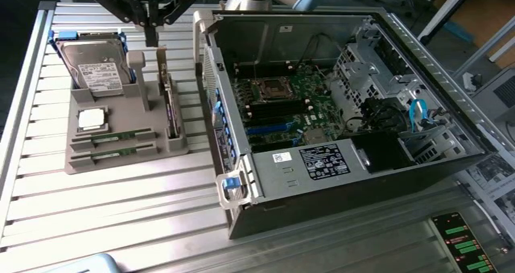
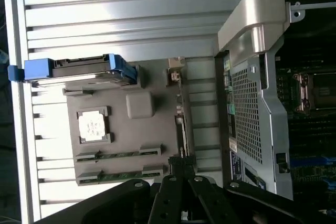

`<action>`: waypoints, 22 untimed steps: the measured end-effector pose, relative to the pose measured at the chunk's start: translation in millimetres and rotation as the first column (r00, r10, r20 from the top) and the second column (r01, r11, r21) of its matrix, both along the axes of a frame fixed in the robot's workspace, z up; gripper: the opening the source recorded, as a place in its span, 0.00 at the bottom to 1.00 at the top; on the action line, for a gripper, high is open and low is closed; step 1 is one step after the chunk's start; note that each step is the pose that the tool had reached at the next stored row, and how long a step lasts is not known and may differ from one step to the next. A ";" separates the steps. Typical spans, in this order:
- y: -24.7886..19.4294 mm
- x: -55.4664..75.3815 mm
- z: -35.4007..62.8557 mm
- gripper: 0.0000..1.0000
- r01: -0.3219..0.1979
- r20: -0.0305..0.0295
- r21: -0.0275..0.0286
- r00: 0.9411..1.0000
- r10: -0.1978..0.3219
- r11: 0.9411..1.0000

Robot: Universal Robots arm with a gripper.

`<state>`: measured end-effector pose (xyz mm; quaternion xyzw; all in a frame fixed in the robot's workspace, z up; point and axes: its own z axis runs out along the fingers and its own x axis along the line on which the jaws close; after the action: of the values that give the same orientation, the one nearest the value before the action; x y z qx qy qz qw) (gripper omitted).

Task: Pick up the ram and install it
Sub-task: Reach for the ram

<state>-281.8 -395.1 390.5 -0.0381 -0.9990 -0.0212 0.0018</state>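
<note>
Gripper (image 2: 181,163) linkage sits closest to the wrist cam, jaws pinched together w/ nothing btwn them. In the exterior view it hangs high above the grey holder tray (image 1: 122,120), roughly over the upright expansion card (image 1: 168,102) and not over the ram.

Two sticks lie flat in their slots, side by side along one edge of the tray. The inner ram stick (image 1: 119,136) is just beside the processor (image 1: 91,119), and the outer ram stick (image 1: 115,153) is by the tray's rim. Neither is touched. The open PC case (image 1: 266,41) stands just beside the tray on the exterior view's right, w/ the motherboard (image 1: 298,98) exposed.

Judgement: the step in hand is the approach for pickup, and the task is barely begun. To do it well:
- Jaws need spreading before any descent, since closed tips would only knock the board.
- Fingers should straddle the stick's thin width near its ctr so it lifts level.
- A straight vertical drop looks safest, keeping clear of the exp. card, which stands taller than the sticks.
- Grip on the board edges, not the chips.
</note>
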 end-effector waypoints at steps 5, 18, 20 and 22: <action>0.5 -18.5 -0.5 0.11 0.000 -0.005 0.000 1.000 0.000 1.000; 1.4 -66.7 -1.7 0.11 0.000 -0.019 0.000 1.000 0.000 1.000; 1.5 -72.0 -1.8 0.11 0.000 -0.022 0.000 1.000 0.000 1.000; 1.4 -72.2 -1.8 0.11 0.000 -0.023 0.000 1.000 0.000 1.000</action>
<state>-354.1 -393.7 388.7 -0.0384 -0.9990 -0.0207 0.0133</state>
